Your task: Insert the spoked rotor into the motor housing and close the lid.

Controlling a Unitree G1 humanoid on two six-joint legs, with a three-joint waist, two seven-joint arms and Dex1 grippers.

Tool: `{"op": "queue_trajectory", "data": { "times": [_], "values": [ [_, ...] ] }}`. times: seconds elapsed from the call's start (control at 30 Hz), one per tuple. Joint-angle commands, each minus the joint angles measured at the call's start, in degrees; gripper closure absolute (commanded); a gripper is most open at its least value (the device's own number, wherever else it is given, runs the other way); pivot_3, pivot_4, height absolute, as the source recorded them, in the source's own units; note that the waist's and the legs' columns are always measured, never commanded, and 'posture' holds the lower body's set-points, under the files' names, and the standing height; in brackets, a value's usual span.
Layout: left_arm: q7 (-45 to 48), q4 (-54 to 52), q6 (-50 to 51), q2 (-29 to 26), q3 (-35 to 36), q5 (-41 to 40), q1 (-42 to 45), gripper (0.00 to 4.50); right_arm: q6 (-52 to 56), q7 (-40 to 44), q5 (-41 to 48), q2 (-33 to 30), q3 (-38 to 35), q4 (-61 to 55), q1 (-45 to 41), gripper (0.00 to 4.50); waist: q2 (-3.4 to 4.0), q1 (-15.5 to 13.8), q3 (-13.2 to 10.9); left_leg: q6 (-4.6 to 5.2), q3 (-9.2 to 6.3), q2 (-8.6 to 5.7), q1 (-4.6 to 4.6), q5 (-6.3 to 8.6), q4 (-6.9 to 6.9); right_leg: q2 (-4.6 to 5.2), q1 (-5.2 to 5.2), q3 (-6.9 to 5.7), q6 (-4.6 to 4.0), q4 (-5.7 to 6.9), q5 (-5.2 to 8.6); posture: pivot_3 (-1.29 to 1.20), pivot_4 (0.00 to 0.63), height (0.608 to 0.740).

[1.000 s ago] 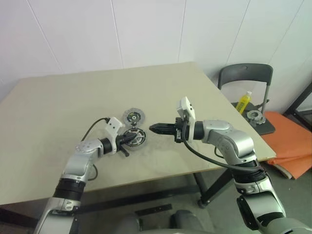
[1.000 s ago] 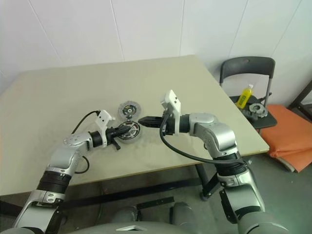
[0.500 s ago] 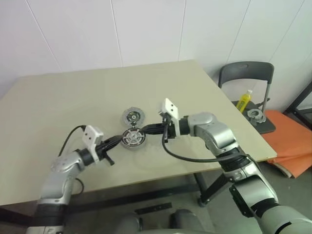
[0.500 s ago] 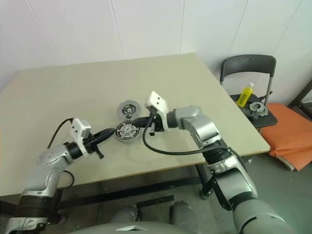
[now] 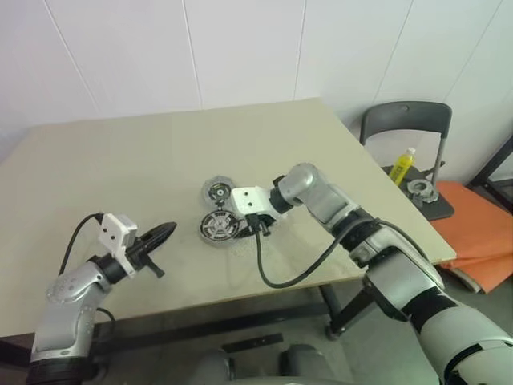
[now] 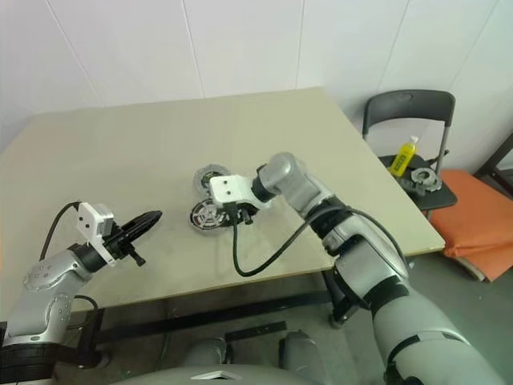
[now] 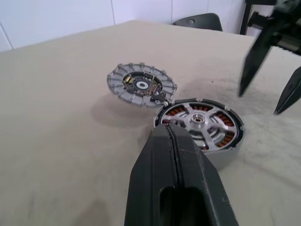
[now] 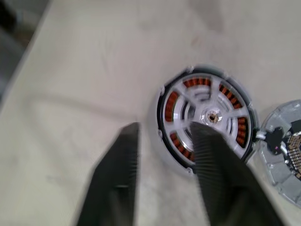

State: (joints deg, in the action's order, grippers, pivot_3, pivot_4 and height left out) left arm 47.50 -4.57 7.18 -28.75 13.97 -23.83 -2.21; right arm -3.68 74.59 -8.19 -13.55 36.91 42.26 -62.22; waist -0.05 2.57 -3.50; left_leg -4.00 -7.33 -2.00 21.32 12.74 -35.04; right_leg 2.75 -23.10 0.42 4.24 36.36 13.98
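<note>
The motor housing (image 7: 226,157) stands on the tan table, copper windings showing inside its rim. The spoked rotor (image 7: 198,120) sits inside it, silver spokes running to a central hub. Touching the housing on its far side lies the lid (image 7: 141,84), a flat ribbed grey disc with a dark centre. My right gripper (image 8: 164,128) hangs open just over the housing's near-right edge, pointing down, one finger (image 8: 214,160) over the rim and the other over bare table. My left gripper (image 5: 167,231) is shut and empty, a hand's width to the housing's left.
A dark chair (image 5: 403,120) stands off the table's right edge, with a yellow bottle (image 5: 403,165) and a metal part (image 5: 418,191) on its seat. An orange mat (image 5: 477,228) lies on the floor. A black cable (image 5: 276,277) loops from my right wrist.
My left gripper has drawn back leftward from the housing, staying shut. My right gripper has swung in over the housing, turned to point downward and opened.
</note>
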Motion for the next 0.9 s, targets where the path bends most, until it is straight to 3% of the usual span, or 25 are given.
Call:
{"op": "queue_trajectory", "data": {
  "times": [0.03,0.07,0.5,0.63,0.9],
  "values": [
    [-0.64,-0.66,-1.25,0.10,-0.57,0.37,1.21,4.50,-6.93,-2.51,-5.27,1.84,0.89,7.31,-5.34,1.24,0.00,0.01,0.00,0.00,0.00,0.00,0.00,0.00,0.00,0.00,0.00,0.00,0.00,0.01,0.00,0.00,0.000,0.740],
    [-0.74,-0.57,-1.22,0.16,-0.71,0.37,1.35,4.50,-8.34,-2.17,-6.32,2.40,1.25,9.23,-6.37,0.93,0.00,0.00,0.00,0.00,0.00,0.00,-0.01,0.00,0.01,-0.01,-0.01,0.01,-0.01,0.02,0.00,0.00,0.000,0.740],
    [-3.21,0.60,-1.37,0.20,-1.28,1.58,2.67,4.50,-19.29,-5.48,-15.60,8.34,2.12,21.00,-8.73,0.93,0.01,0.04,0.00,0.00,0.00,0.00,-0.02,0.00,0.02,-0.03,-0.04,0.08,-0.03,0.08,-0.01,0.00,0.000,0.740],
    [-4.17,0.52,-1.69,0.47,-0.94,1.72,2.36,4.50,-20.10,-9.93,-16.78,9.86,1.58,22.68,-8.15,1.80,0.01,0.08,0.00,0.00,0.00,0.00,-0.06,0.00,0.03,-0.05,-0.08,0.14,-0.09,0.19,-0.04,0.00,0.000,0.740],
    [-8.43,-0.52,0.50,1.96,1.85,-1.91,7.23,4.50,-23.17,-12.79,-19.34,9.82,1.65,22.97,-7.78,4.31,-0.03,0.46,-0.02,-0.02,-0.03,-0.06,-0.81,0.01,-0.03,-0.19,0.23,0.44,-0.15,0.72,0.06,0.00,0.000,0.740]
  ]
}}
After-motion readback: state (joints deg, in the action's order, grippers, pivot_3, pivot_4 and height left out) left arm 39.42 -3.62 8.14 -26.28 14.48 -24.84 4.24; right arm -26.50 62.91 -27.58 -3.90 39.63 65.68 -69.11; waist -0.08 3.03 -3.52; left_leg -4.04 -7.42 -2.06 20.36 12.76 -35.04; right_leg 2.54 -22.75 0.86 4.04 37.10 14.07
